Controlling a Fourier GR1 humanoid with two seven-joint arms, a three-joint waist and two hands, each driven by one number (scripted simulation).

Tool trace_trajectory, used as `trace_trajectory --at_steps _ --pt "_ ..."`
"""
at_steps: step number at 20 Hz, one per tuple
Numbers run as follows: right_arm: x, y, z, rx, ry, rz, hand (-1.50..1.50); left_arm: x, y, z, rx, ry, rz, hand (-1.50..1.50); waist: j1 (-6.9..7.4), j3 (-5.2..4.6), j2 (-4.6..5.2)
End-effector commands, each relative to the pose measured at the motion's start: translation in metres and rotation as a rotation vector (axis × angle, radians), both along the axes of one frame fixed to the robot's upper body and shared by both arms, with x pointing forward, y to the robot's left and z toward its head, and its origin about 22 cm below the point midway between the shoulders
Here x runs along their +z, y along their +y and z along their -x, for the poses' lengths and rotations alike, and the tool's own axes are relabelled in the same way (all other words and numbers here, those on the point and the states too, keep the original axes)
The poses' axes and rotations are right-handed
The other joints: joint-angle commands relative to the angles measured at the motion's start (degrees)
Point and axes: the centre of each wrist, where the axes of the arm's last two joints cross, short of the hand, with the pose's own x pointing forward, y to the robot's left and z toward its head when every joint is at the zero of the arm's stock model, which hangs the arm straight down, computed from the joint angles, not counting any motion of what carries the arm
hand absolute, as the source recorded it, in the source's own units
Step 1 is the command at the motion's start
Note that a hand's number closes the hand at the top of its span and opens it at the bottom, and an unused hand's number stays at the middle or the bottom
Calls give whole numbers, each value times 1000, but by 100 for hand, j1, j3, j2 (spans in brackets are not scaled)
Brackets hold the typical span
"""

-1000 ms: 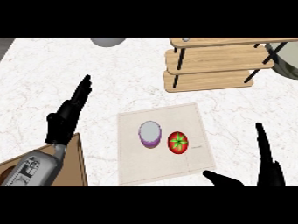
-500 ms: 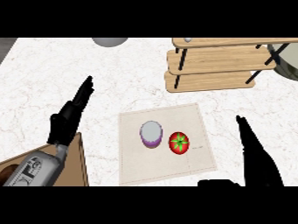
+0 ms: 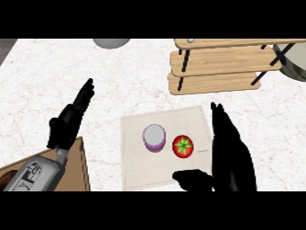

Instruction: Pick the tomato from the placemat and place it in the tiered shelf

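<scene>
Red tomato (image 3: 183, 146) on pale placemat (image 3: 137, 168), wooden tiered shelf (image 3: 221, 66) well apart

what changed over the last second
The right hand moved left and forward, up to the placemat's right edge beside the tomato, fingers straight, holding nothing. The tomato, the left hand and the tiered shelf stayed put.

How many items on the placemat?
2 on the placemat: tomato right of centre, purple round object just left of it. The right hand covers the mat's right edge, possibly hiding more.
</scene>
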Motion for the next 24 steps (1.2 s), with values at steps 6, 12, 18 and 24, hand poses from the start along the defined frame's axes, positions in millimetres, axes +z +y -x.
trace_trajectory --at_steps 6,12,18,24 --pt "12 32 -4 -146 132 61 -150 3 13 -1 12 -2 -9 0 -32 8 -5" --pt "-2 30 -10 -157 130 55 -150 -13 -12 9 27 7 4 0 -57 13 -3" --pt "-9 28 -12 -161 159 47 -150 2 10 7 18 6 0 0 -41 14 -5" --pt "-25 42 -20 -172 190 82 -150 -6 2 3 11 8 -3 0 0 13 4"
